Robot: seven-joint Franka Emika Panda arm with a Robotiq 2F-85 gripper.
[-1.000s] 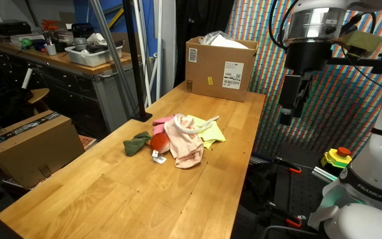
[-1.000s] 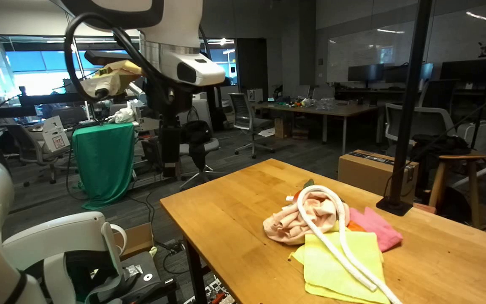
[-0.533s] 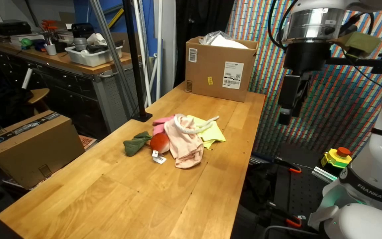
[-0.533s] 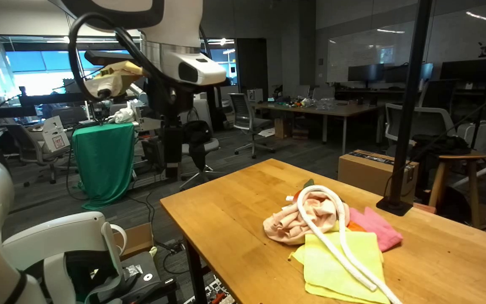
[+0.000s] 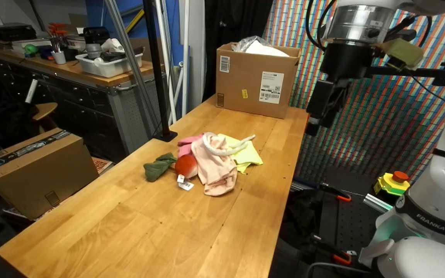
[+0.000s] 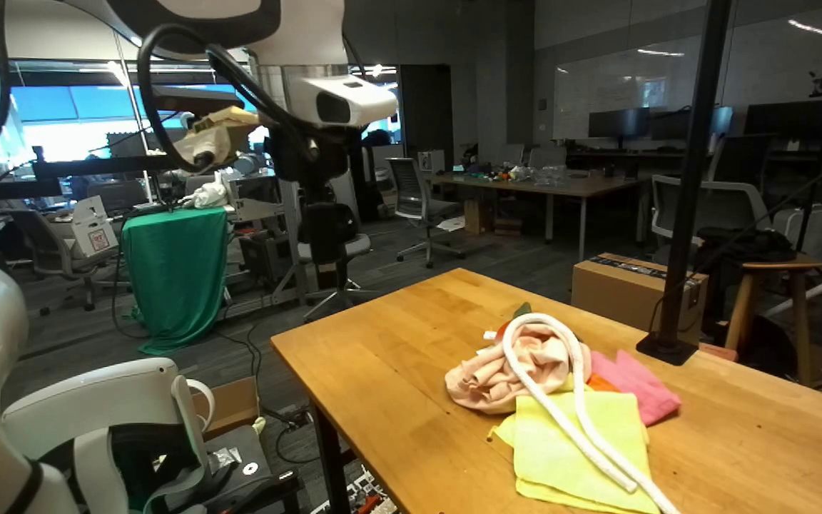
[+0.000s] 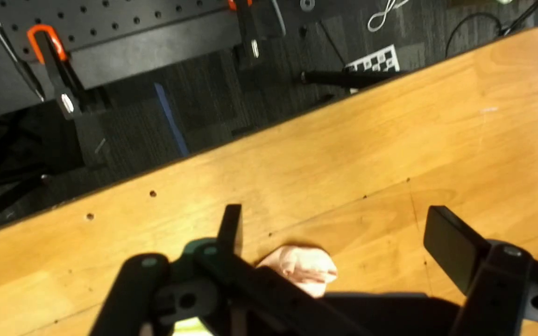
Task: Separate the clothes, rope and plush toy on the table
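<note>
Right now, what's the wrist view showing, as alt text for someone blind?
An open, empty robot hand, seen against a wooden table, partly hides a peach cloth and a yellow-green cloth. Dark floor shows past the table's edge.

Free rm on tbl [image 5: 141, 231] at end opp. cardboard box [image 5: 242, 77], w/ blk post [image 5: 157, 69] blocking part of long edge.

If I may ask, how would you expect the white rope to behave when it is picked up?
The white rope is probably bendable yet springy, as its loop curves without a kink over the peach-pink cloth. Lifted there, its strands might drag across the yellow-green cloth beneath them. Being slim, it is likely light.
</note>
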